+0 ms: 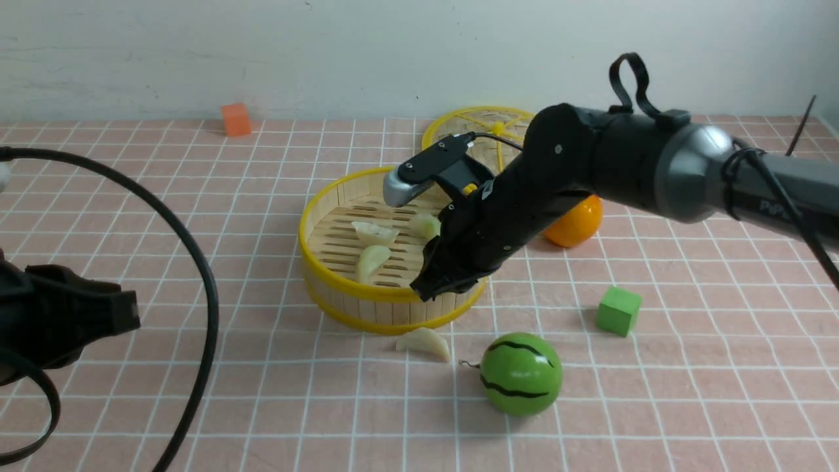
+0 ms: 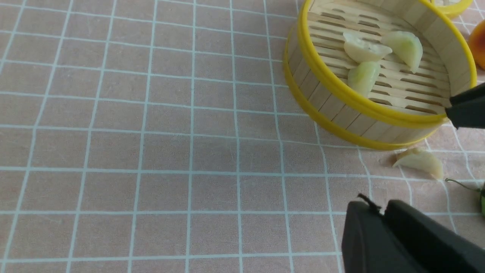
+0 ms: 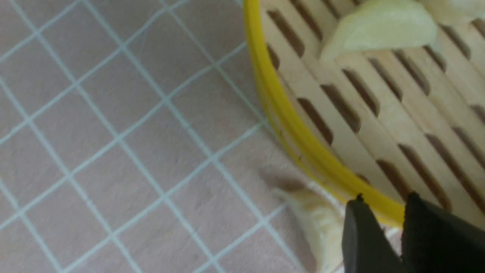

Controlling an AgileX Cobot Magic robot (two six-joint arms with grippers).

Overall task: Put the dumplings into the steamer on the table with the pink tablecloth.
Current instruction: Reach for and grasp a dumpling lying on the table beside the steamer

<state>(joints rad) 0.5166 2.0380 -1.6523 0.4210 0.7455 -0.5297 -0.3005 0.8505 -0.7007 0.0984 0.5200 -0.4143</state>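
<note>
left gripper [image 2: 380,206] closed; right gripper [image 1: 424,288] partly open over steamer [image 1: 367,308] rim; outside dumpling [image 1: 425,343] lies left-right.

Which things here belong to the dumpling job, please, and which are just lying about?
Job: three dumplings inside the steamer, fourth dumpling on the pink tablecloth.
Lying about: woven lid, orange fruit, toy watermelon, green cube, orange cube.

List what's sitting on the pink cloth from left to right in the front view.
Orange cube → steamer → toy watermelon → green cube. The loose dumpling, lid and orange overlap these, so they are omitted.
</note>
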